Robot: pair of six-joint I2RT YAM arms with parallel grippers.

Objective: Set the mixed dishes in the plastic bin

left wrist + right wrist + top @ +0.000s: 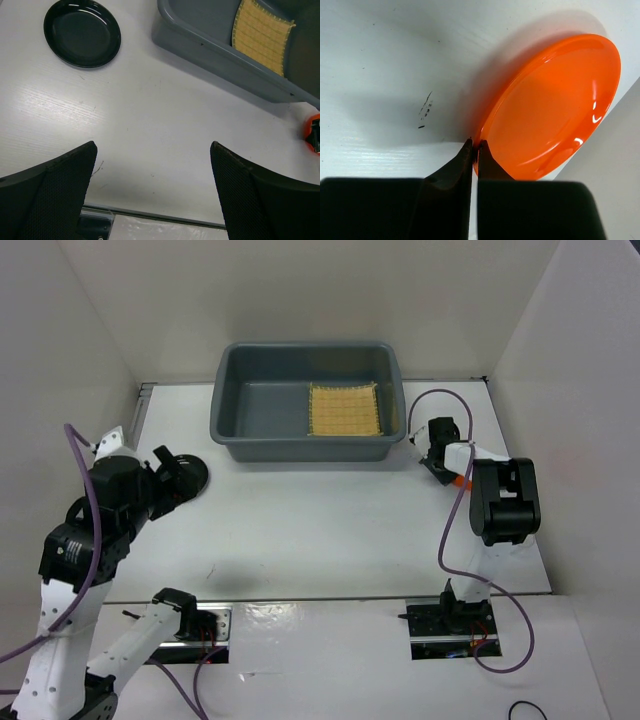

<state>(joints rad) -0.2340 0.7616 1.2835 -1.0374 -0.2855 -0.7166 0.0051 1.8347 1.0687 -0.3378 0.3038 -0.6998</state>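
The grey plastic bin [232,405] stands at the back centre, with the tan woven mat [343,410] lying inside at its right end; the bin [200,42] and mat [262,35] also show in the left wrist view. The black plate [82,32] lies on the table left of the bin. My left gripper [153,145] is open and empty, above the table near it [172,468]. My right gripper [475,142] is shut on the rim of the orange plate [555,100], which is tilted, right of the bin [460,480]. No clear cups are in view.
White walls enclose the table on the left, back and right; the right wall [620,165] is close to the orange plate. A purple cable [455,530] loops off the right arm over the table.
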